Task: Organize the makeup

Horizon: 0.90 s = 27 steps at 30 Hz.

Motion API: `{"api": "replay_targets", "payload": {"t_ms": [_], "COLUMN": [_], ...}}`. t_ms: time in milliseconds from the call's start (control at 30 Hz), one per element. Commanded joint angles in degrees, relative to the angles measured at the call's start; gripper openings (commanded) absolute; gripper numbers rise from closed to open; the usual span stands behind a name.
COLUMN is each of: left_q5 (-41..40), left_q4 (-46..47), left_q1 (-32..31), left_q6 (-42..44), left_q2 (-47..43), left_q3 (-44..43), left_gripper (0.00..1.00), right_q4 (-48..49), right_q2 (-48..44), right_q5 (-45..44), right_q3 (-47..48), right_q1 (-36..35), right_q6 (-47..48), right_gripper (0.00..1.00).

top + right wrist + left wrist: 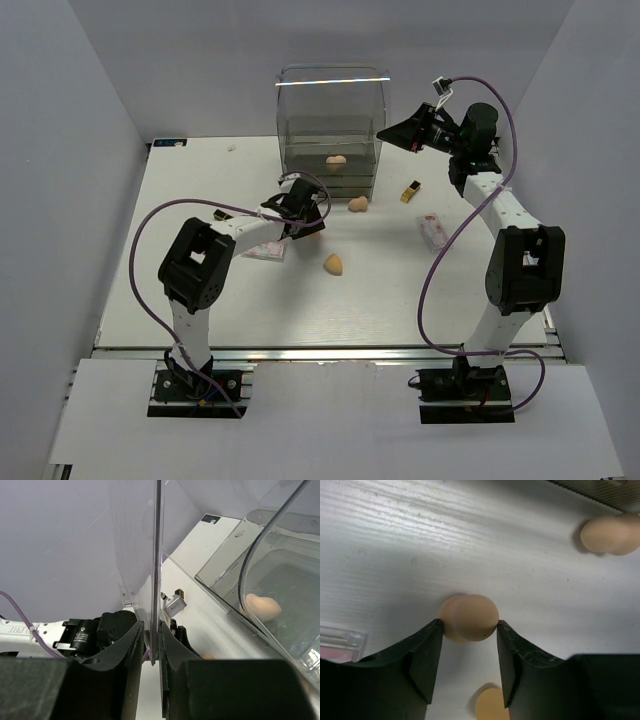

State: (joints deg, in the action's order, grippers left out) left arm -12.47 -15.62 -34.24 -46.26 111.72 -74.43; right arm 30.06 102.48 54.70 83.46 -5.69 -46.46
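Clenched with the left claw (469,624) on a peach sponge (470,616), 1 fingertip pressed to each side. Resting there on the white tabletop (470,540), roughly midway between left and right edges. Just toward the left edge from that grip, beside the left arm, a flat pink-white packet (265,250). Toward the near edge and apart from the claw, a 2nd sponge (333,264), lying loose. Toward the far edge, a 3rd sponge (358,204), just in front of the clear drawer box (330,100).

Pinched shut with the right claw (151,626) on a thin clear panel (156,555) at the right side of that box, edge-on and upright between the 2 fingers, raised above the tabletop toward the far right corner. Cannot tell whether lid or wall. Inside the box, a 4th sponge (262,606), on a low level. At the middle of the far edge, the box itself, standing upright. Between box and right edge, flat on the tabletop, a black-and-gold lipstick (410,191). Nearer than that, close by the right arm, a 2nd packet (432,232), well apart from the 1st.
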Motion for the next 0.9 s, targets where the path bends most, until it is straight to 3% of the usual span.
{"api": "replay_targets", "payload": {"t_ms": [0,200,433,567,667,867], "left_q5": [-1.2,-1.4,-0.5,0.9,2.6,6.8], "left_q4": [0.8,2.3,8.5,17.5,30.3,51.1], "left_q1": [-0.1,-0.1,0.0,0.4,1.5,4.8], "left_q6": [0.8,0.1,-4.5,-11.5,-18.1,-27.0], "left_q2": [0.2,-0.3,-6.8,-14.0,-19.4,-21.3], "left_q3": [-3.0,-2.6,3.8,14.7,22.7,29.3], "left_gripper": [0.54,0.26,0.03,0.0,0.0,0.0], "right_q4": [3.9,3.9,3.9,3.9,3.9,3.7], "right_q2": [-3.3,-3.5,-3.6,-3.7,-3.8,-3.6], "right_q5": [-0.5,-0.4,-0.4,-0.4,-0.4,-0.3], "right_q3": [-0.1,-0.3,-0.5,-0.7,-0.8,-0.9], "right_q1": [0.5,0.5,0.5,0.5,0.5,0.5], "right_q6": [0.7,0.8,0.8,0.9,0.9,1.5], "right_gripper": [0.22,0.22,0.22,0.22,0.22,0.22]}}
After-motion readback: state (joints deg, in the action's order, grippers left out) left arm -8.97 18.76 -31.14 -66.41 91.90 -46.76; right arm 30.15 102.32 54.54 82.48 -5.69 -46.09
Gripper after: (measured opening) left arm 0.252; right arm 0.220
